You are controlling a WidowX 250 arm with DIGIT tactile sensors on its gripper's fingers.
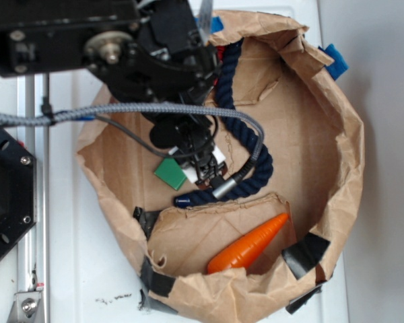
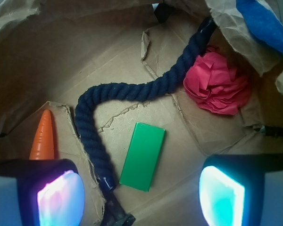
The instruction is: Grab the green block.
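I'm working over what looks like a lab test bench: a plain white table (image 1: 363,101) with a metal mounting rail (image 1: 32,202). A taped-up brown paper bin (image 1: 350,168) holds assorted practice props.

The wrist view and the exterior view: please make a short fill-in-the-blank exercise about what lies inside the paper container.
1. The green block lies flat on the brown ____ floor.
2. The dark blue rope runs between the green block and the orange ____.
3. The crumpled paper ball beside the rope is ____ in colour.
4. The gripper is ____, with the block not yet between its fingers.

Missing words: paper; carrot; red; open
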